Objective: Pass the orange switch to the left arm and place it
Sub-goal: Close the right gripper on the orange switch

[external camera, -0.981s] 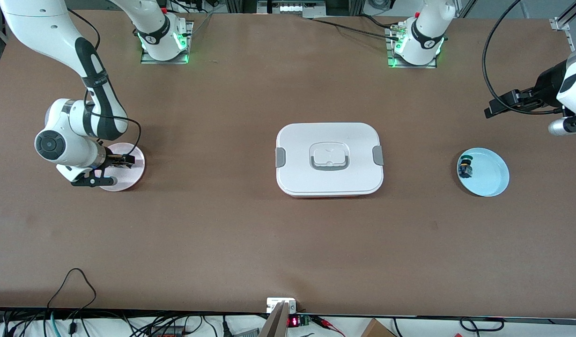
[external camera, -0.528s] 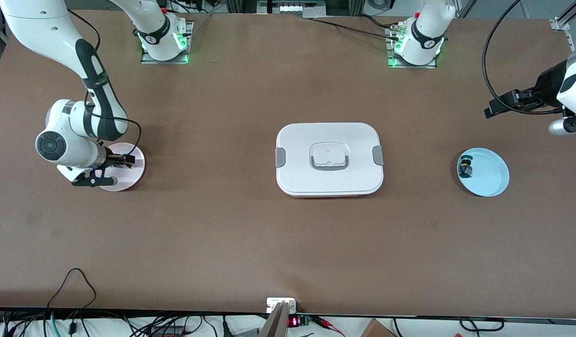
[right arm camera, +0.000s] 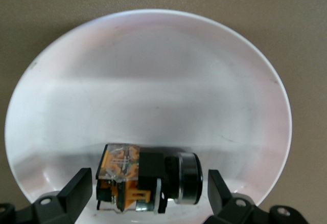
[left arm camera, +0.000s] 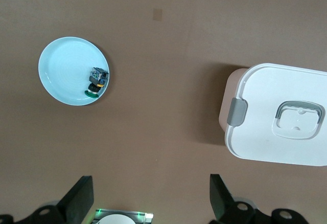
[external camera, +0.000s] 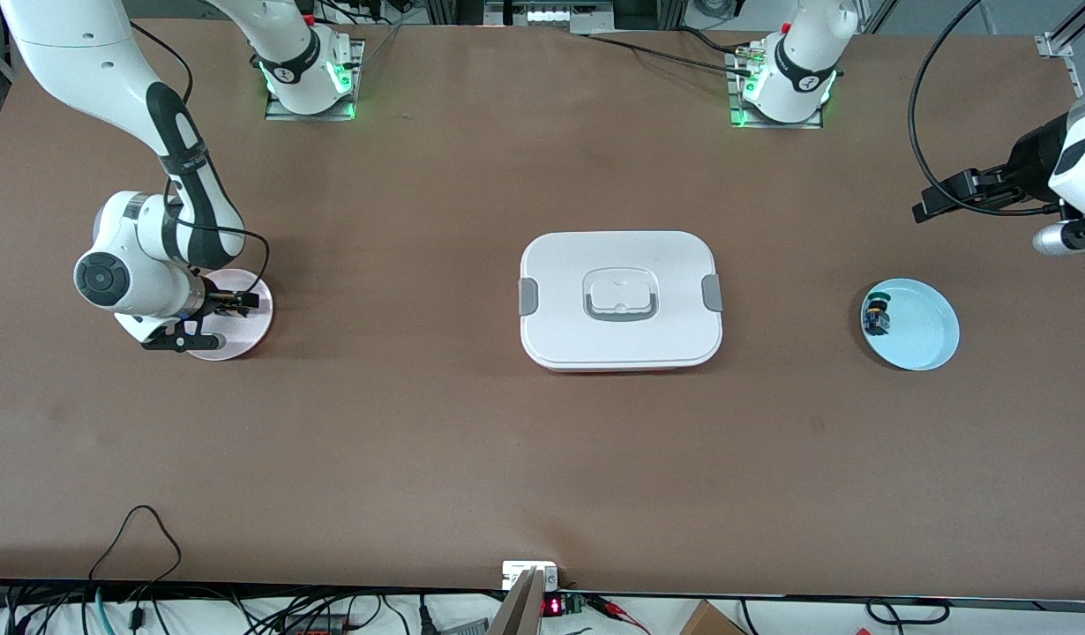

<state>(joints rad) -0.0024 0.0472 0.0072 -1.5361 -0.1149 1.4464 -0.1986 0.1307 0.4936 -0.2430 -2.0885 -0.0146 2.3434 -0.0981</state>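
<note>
Box (external camera: 621, 300): white, lidded, mid-table. Orange switch (right arm camera: 148, 179): lying on the pink plate (external camera: 243, 331) toward the right arm's end from the box, between the spread fingers (right arm camera: 76, 189) of the right gripper (right arm camera: 147, 193), untouched. Left gripper (left arm camera: 150, 203): fingers spread, empty, waiting high over the table near the blue plate (external camera: 922, 331), which holds a green-topped switch (external camera: 876, 317).

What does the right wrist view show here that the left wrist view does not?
Only the right wrist view shows the orange switch lying on the pink plate, between the open fingers of the right gripper. Only the left wrist view shows the blue plate with the green-topped switch, the white box and the open left gripper. Both show the brown table.
</note>
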